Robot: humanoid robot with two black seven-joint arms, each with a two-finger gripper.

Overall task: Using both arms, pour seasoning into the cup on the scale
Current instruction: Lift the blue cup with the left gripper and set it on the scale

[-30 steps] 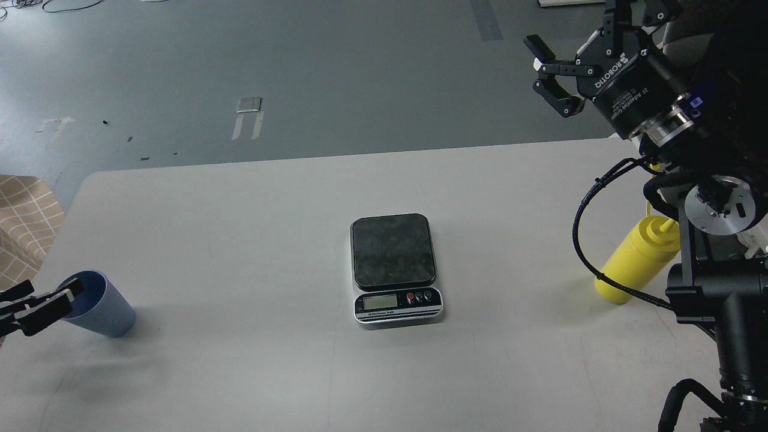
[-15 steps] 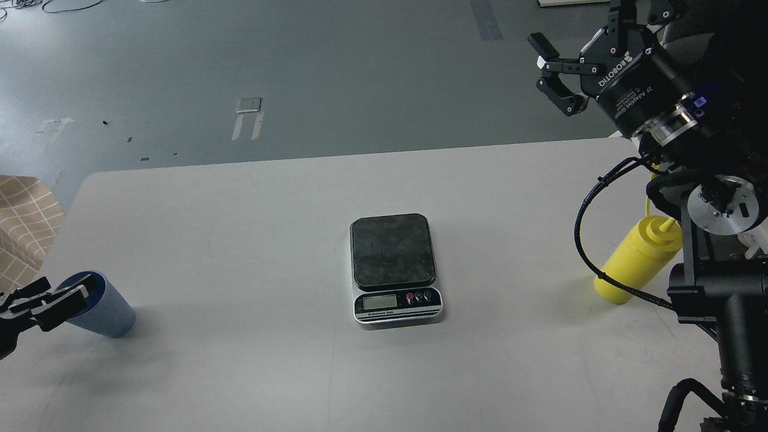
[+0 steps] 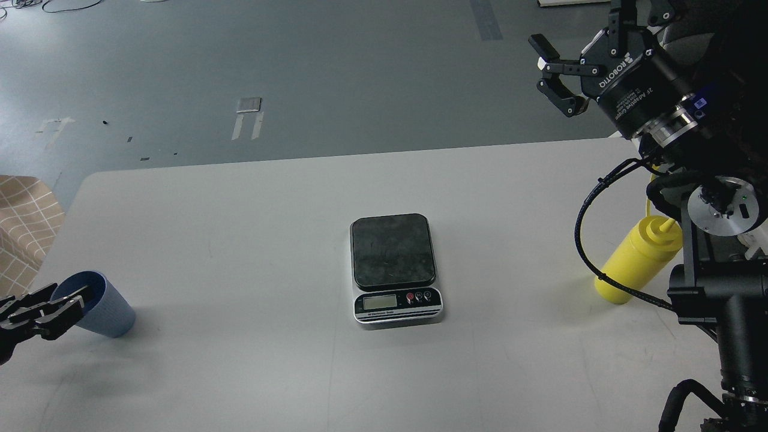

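Note:
The light-blue ribbed cup (image 3: 105,309) stands upright at the table's near left. My left gripper (image 3: 63,303) comes in from the left edge with its fingertips over the cup's left rim; the fingers stand a little apart and hold nothing. The scale (image 3: 393,267), with a bare dark plate, sits at the table's middle. The yellow squeeze bottle (image 3: 636,264) stands upright at the right, partly behind my right arm's cable. My right gripper (image 3: 551,75) is open and empty, high above the table's far right corner, well above the bottle.
The white table (image 3: 240,240) has its far edge before a grey floor. A checked tan cloth (image 3: 24,222) lies off the table's left edge. My right arm's bulky joints and a looping cable (image 3: 579,240) crowd the right side near the bottle.
My left gripper has dropped a little and turned, its tips now lower against the cup's left rim. My right gripper has not moved. Cup, scale and bottle have not moved.

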